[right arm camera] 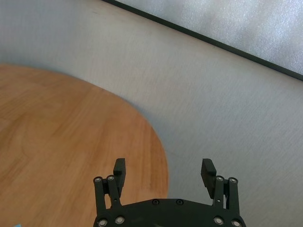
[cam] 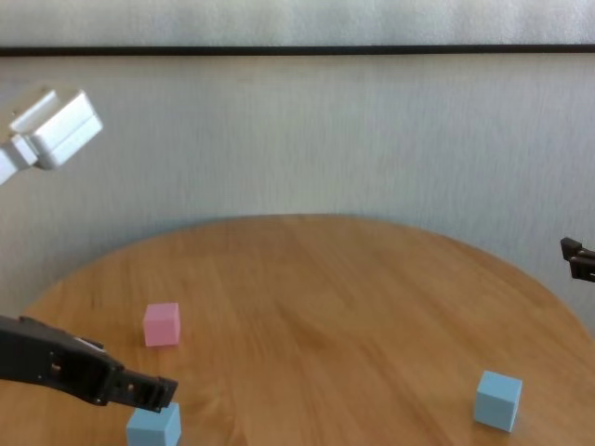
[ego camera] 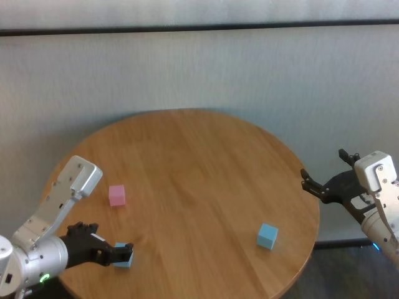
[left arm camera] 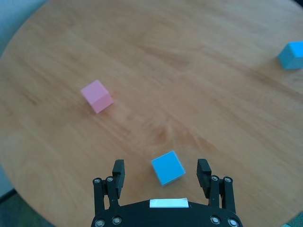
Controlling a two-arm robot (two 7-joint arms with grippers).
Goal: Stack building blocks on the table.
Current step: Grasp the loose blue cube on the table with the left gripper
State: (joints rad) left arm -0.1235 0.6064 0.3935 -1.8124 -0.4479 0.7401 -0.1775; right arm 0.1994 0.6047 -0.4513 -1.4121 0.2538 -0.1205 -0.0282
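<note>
Three building blocks lie apart on the round wooden table (ego camera: pixel 199 162). A pink block (ego camera: pixel 116 195) (left arm camera: pixel 97 96) (cam: pixel 161 324) sits at the left. One light blue block (ego camera: pixel 124 258) (left arm camera: pixel 168 167) (cam: pixel 153 426) rests near the front left edge, below the fingers of my open left gripper (ego camera: pixel 121 254) (left arm camera: pixel 162 172), which stands low over it without closing. The other light blue block (ego camera: pixel 267 236) (left arm camera: pixel 291 55) (cam: pixel 497 400) lies at the front right. My right gripper (ego camera: pixel 321 185) (right arm camera: pixel 163 171) hangs open and empty just past the table's right edge.
A pale wall with a dark horizontal strip (ego camera: pixel 199 28) runs behind the table. The table's right rim (right arm camera: pixel 158 142) lies under the right gripper, with grey floor beyond it.
</note>
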